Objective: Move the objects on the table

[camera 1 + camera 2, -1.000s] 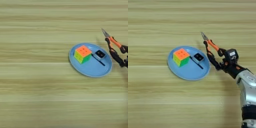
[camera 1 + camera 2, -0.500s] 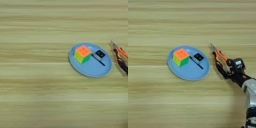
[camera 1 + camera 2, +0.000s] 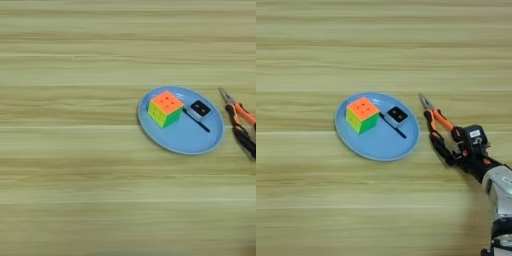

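Observation:
A round light-blue plate (image 3: 376, 147) lies on the table (image 3: 306, 200), right of centre. On it sit an orange, yellow and green puzzle cube (image 3: 362, 114), a small white block with a black top (image 3: 397, 115) and a thin black stick (image 3: 392, 127) lying slantwise. Just right of the plate are the orange-and-black-handled pliers (image 3: 437, 119), nose pointing up-left, low over the wood. My right gripper (image 3: 458, 150) holds the ends of their handles, and its silver forearm comes in from the lower right corner. The left eye view shows only the pliers (image 3: 237, 112) at its right edge.
Bare light wood stretches all around the plate, widest to the left and along the bottom. My forearm (image 3: 498, 185) fills the lower right corner of the right eye view.
My gripper has carried the pliers down and to the right, from beside the plate's upper right rim to its right side. The plate and what lies on it have stayed put.

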`<control>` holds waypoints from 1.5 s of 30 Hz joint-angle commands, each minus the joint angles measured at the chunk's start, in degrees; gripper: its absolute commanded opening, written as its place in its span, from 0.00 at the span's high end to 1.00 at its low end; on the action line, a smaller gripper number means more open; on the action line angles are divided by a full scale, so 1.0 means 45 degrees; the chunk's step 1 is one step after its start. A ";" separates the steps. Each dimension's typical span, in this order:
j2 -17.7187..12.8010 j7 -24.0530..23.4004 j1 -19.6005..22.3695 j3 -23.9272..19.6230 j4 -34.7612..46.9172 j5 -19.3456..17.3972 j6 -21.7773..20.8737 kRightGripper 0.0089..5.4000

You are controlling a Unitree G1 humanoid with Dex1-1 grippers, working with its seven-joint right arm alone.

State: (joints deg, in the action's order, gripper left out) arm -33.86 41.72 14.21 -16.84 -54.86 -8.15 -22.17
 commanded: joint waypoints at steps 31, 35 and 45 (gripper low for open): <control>0.0569 0.0811 -0.0560 -0.0124 0.6317 -0.2137 0.1184 0.00; 0.0659 0.1284 -0.1212 0.0414 0.7388 -0.2004 0.1611 0.00; 0.0595 0.1399 -0.2149 0.1127 0.9634 -0.1442 0.2003 0.00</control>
State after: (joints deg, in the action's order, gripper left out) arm -28.72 49.28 3.11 -11.82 -16.55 -15.94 -12.61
